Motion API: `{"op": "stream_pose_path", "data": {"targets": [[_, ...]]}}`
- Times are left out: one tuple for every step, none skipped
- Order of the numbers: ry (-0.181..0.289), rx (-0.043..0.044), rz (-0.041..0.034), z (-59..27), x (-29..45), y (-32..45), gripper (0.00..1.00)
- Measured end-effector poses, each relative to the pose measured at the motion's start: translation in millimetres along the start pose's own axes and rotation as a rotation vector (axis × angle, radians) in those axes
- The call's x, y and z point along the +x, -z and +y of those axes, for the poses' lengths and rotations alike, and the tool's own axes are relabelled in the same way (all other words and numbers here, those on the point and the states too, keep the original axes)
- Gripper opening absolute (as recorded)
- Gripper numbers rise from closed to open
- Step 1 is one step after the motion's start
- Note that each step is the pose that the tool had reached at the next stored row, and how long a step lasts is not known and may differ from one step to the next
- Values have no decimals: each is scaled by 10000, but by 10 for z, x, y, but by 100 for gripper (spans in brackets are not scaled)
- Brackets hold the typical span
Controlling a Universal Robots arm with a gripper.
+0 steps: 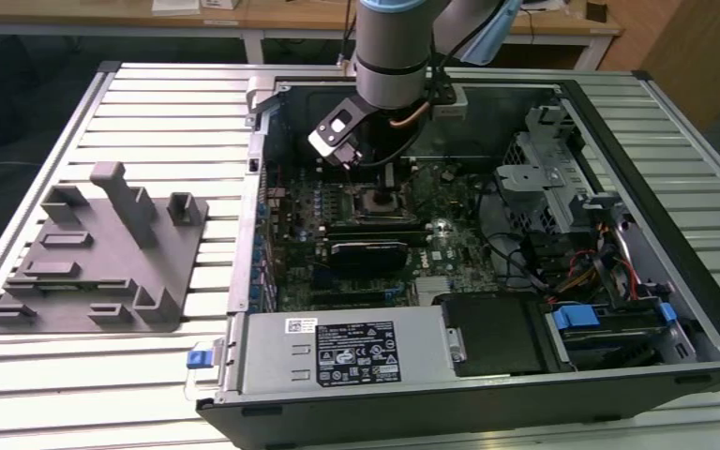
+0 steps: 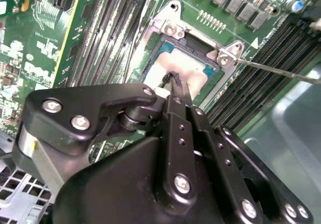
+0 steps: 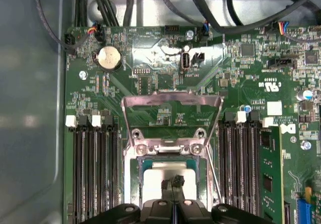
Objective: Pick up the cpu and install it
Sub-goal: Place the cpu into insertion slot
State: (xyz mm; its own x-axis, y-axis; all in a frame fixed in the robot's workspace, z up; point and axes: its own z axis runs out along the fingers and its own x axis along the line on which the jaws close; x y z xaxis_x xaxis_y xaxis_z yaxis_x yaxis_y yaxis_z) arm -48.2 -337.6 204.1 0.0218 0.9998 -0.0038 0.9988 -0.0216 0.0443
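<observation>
This looks like a lab: open computer case [image 1: 460,394] on slatted bench [image 1: 147,103], desks [image 1: 273,21] behind.

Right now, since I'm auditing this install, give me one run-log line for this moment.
cpu: in socket | lid: raised | claw: shut, tips over cpu, contact unclear

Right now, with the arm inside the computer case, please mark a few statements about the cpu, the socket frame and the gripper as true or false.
1. The cpu lies in the motherboard socket. True.
2. The metal load frame is closed over the cpu. False: it is swung open, away from the cpu.
3. The gripper hangs over the grey fixture. False: it is over the cpu, inside the computer case; the fixture sits on the table at the exterior view's left.
4. The gripper's jaws are shut above the cpu's silver top. True.
</observation>
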Motion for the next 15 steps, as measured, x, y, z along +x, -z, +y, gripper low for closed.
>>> {"op": "stream_pose_path", "data": {"targets": [[-1, 11, -1, 0, 0, 1, 11], [-2, 21, 0, 0, 0, 0, 11], [-1, 31, 2, 0, 0, -1, 11], [-1, 33, 2, 0, 0, -1, 11], [-1, 31, 4, 0, 1, -7, 11], [-1, 32, 4, 0, 1, -13, 11], [-1, 32, 3, -1, 1, -19, 11], [-1, 33, 2, -1, 1, -24, 11], [-1, 33, 3, -1, 1, -30, 11], [-1, 33, 2, -1, 0, -33, 11], [-1, 34, 1, -1, 0, -33, 11], [-1, 34, 0, -2, 0, -33, 11], [-1, 34, -1, -1, 0, -33, 11], [0, 34, -1, -1, 0, -34, 11], [-1, 32, 1, -1, 1, -38, 11]]}}
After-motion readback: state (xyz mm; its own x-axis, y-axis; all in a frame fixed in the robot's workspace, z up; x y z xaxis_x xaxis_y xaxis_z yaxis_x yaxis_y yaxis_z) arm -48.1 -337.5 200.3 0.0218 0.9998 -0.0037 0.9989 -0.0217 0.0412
